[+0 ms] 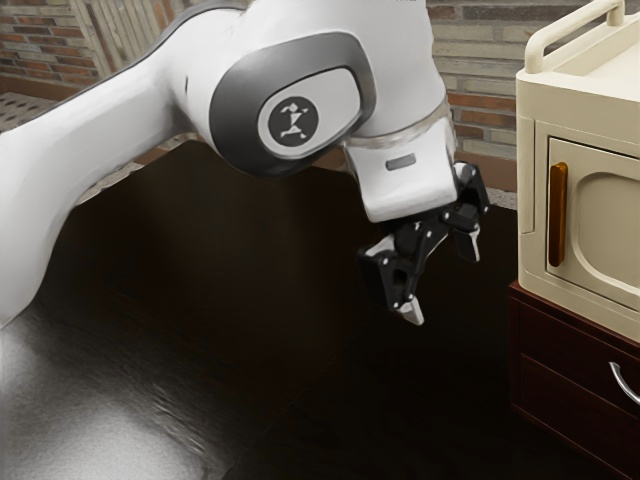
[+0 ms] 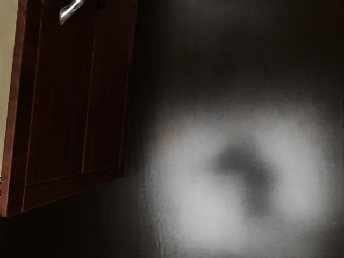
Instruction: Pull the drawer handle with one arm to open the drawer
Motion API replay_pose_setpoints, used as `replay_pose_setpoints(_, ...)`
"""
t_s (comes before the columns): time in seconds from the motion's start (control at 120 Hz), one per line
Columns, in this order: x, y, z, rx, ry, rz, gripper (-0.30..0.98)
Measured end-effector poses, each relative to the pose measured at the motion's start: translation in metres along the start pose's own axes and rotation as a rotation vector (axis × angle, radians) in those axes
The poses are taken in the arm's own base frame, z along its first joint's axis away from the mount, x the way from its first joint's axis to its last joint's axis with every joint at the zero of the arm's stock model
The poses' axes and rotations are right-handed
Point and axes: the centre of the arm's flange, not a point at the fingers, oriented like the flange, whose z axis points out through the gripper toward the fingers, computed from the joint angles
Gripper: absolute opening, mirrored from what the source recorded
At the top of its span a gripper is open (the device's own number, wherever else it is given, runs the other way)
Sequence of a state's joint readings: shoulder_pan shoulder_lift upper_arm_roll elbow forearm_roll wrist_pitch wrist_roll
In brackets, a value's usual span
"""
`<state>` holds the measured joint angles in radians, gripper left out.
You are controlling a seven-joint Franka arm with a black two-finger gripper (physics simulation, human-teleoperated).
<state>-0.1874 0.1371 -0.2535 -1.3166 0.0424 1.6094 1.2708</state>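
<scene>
My black two-finger end effector (image 1: 440, 278) hangs spread and empty, well apart from the curved silver handle (image 1: 622, 384) on the dark red wooden drawer front (image 1: 565, 357). I should come lower, straddle the bar squarely, grip firmly, then draw straight out.

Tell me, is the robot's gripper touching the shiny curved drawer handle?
Apart. The exterior view shows the gripper up in the air above the dark table, with a clear gap between it and the silver handle.
</scene>
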Motion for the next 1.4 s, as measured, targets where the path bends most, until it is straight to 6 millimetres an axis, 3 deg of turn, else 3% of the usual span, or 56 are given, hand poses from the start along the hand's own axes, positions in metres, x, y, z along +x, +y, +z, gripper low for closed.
replay_pose_setpoints(0.225,0.018,0.000,-0.006,0.058,0.010,0.090,0.68)
replay_pose_setpoints(0.475,0.053,0.008,-0.007,0.090,0.038,0.179,0.68)
replay_pose_setpoints(0.608,0.074,0.024,0.010,0.077,0.033,0.212,0.68)
replay_pose_setpoints(0.8,0.100,0.046,0.018,0.091,0.043,0.243,0.69)
replay_pose_setpoints(1.15,0.122,0.050,0.046,0.145,0.078,0.172,0.66)
replay_pose_setpoints(1.233,0.131,0.052,0.050,0.156,0.091,0.147,0.61)
replay_pose_setpoints(1.4,0.143,0.052,0.055,0.197,0.068,0.116,0.34)
